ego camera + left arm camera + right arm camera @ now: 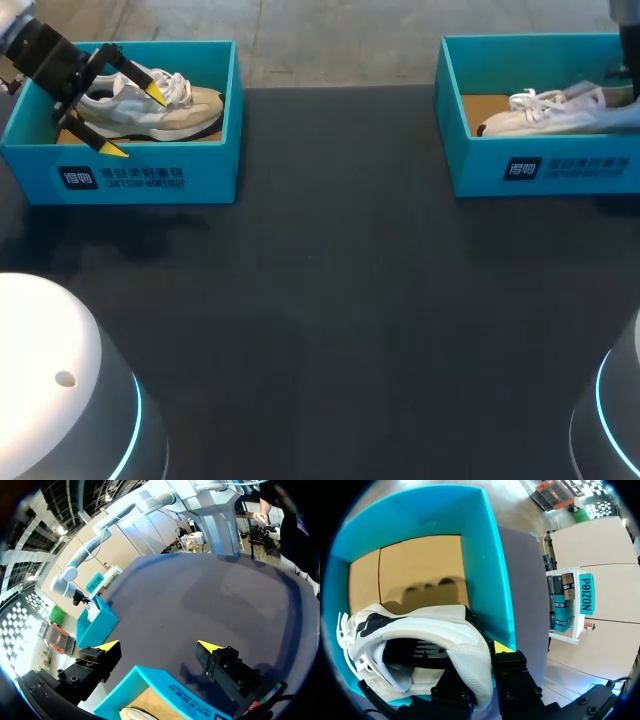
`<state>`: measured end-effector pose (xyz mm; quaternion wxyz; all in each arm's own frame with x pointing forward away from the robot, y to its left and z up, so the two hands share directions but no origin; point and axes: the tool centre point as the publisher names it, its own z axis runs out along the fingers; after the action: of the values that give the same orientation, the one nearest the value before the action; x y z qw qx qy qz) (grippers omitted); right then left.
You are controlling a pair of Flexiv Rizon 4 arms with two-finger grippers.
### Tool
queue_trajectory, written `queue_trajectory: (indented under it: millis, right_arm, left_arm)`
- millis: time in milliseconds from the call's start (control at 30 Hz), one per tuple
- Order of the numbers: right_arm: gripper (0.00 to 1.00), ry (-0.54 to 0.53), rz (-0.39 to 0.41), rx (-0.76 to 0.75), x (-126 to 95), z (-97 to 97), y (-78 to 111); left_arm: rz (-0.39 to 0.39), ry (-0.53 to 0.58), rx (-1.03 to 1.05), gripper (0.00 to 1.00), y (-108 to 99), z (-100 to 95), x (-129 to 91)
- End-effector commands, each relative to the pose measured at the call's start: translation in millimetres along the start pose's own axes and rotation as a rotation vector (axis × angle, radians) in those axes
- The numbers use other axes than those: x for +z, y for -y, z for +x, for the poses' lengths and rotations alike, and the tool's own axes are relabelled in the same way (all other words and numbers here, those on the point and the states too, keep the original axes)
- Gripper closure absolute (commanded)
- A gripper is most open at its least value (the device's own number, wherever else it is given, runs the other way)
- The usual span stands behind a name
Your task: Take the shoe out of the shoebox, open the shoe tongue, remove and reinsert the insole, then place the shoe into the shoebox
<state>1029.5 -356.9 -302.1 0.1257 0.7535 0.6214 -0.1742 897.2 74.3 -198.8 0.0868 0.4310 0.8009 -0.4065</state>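
Observation:
A beige and white shoe [150, 108] lies in the left teal shoebox [150, 180]. My left gripper [135, 120] hangs open just over that shoe, touching nothing. From the left wrist, its gripper [159, 646] spreads wide above the box's near wall [165, 685], and a sliver of the shoe [132, 714] shows below. A white shoe [555, 112] lies in the right teal shoebox [560, 165]. My right gripper [482, 655] is shut on the heel rim of the white shoe [445, 635], one finger inside and one outside, over the cardboard floor [415, 575].
The two shoeboxes stand at the far left and far right of the dark table [340, 300]. Between them lies bare tabletop. My right arm [628, 40] comes down at the far right corner. White robot bases [60, 390] sit at the near corners.

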Motion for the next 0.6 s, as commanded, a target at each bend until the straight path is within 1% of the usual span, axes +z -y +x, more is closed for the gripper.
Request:
queue_trajectory:
  millis: [33, 133, 300, 600]
  right_arm:
    - [1.00, -0.008, -0.024, 0.000, 1.1, -0.1, 8.0]
    - [1.00, -0.005, -0.025, -0.007, 6.4, 1.4, 8.9]
    - [1.00, 0.005, -0.027, -0.022, 8.1, 6.2, 12.3]
    - [1.00, 0.003, -0.013, -0.020, 15.1, 8.1, 16.7]
  left_arm:
    - [-0.001, -0.003, 0.000, 0.00, -0.1, -0.2, -0.5]
    - [-0.001, -0.003, 0.000, 0.00, -0.1, -0.2, -0.5]
    - [-0.001, -0.003, 0.000, 0.00, -0.1, -0.2, -0.5]
    - [-0.001, -0.003, 0.000, 0.00, -0.1, -0.2, -0.5]
